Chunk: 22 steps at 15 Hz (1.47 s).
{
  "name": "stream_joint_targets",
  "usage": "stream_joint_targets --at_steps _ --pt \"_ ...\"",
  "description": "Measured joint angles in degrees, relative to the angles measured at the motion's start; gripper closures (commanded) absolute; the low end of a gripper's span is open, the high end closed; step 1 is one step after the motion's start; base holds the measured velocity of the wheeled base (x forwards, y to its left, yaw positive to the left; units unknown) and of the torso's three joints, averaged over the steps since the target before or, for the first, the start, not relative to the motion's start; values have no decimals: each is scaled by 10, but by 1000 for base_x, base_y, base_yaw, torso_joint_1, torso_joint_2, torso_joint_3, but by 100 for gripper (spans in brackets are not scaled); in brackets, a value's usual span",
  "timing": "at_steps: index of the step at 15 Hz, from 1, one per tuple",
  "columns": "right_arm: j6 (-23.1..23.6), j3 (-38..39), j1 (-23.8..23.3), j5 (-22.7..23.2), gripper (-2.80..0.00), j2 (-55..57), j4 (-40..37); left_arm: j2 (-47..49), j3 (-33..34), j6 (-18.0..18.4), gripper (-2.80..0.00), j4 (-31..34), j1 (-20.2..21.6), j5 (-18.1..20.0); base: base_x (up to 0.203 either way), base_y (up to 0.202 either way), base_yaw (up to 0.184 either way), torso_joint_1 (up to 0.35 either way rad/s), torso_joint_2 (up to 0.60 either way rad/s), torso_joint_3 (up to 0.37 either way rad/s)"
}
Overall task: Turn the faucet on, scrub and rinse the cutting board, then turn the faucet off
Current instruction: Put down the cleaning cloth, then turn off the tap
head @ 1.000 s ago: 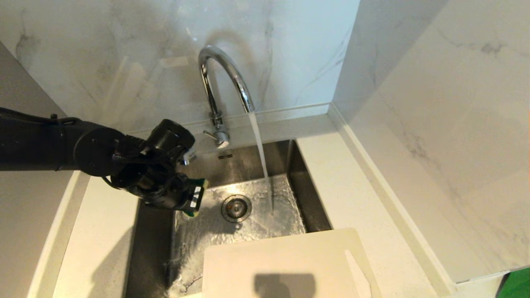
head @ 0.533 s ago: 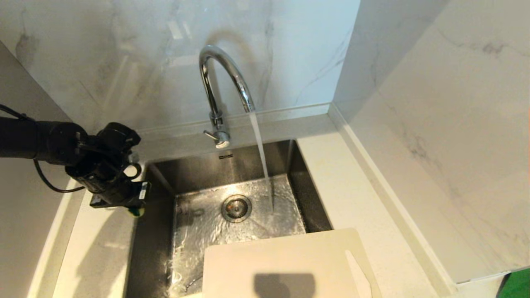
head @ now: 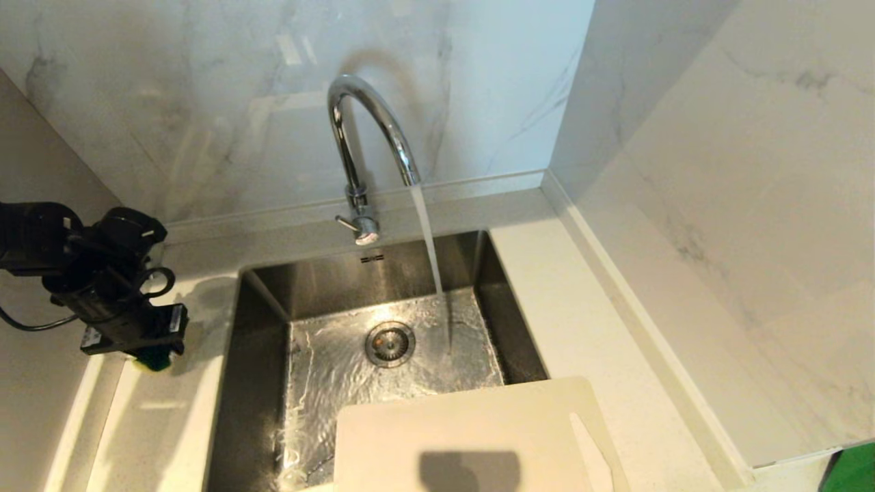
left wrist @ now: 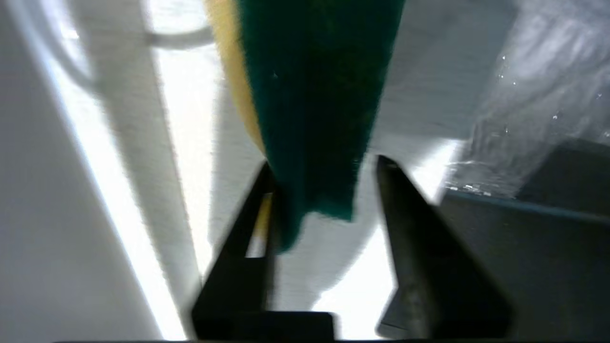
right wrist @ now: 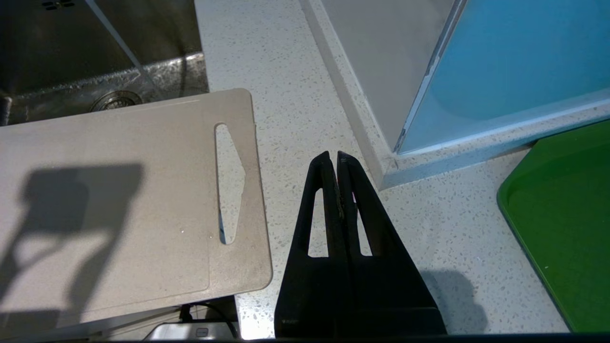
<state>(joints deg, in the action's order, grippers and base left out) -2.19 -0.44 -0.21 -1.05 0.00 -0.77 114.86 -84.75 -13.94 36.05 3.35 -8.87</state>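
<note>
One cutting board (head: 472,437) lies flat (handle slot (head: 591,451) toward right counter (head: 615,355)).

Running under the faucet (head: 369,137) — a water stream into the far right sink (head: 260,383) basin. Spanning the near rim, the cutting board (head: 472,430). Left of faucet — open basin.

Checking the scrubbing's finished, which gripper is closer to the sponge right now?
Left. The left gripper straddles the sponge beside the sink; the right gripper is shut near the cutting board.
</note>
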Motion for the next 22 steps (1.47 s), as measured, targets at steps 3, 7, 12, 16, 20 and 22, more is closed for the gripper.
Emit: stream_joint_targets --at_steps 3,7,12,16,20,22 --pt "0 0 0 0 0 0 0 3 -3 4 -280 0 6 2 0 0 0 0 0 0" --pt "0 0 0 0 0 0 0 -1 -6 21 -280 1 1 20 0 0 0 0 0 0" --pt "0 0 0 0 0 0 0 -29 -25 85 -280 1 -53 52 0 0 0 0 0 0" --pt "0 0 0 0 0 0 0 -10 -109 105 0 11 -130 60 0 0 0 0 0 0" --pt "0 0 0 0 0 0 0 34 -222 94 0 72 -198 68 0 0 0 0 0 0" --pt "0 0 0 0 0 0 0 56 -272 80 0 81 -226 66 0 0 0 0 0 0"
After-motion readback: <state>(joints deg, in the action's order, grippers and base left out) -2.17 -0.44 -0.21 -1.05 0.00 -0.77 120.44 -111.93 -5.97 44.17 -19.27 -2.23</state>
